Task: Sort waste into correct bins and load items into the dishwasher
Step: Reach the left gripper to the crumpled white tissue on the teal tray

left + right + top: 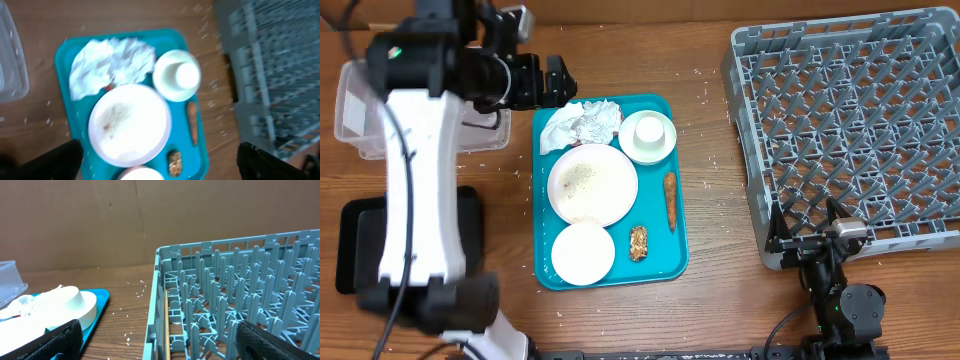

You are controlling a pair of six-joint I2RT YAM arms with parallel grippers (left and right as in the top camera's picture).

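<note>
Searched the teal tray (660, 262), the grey dish rack (850, 130), the clear tub (355, 110), the large plate (592, 183) and the bench (720, 300) across all three views and found no legible text, label, brand, number or sign.

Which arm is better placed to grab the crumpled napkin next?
Left, probably. The open left gripper hovers beside the napkin on the teal tray; the right gripper sits away by the dish rack.
</note>
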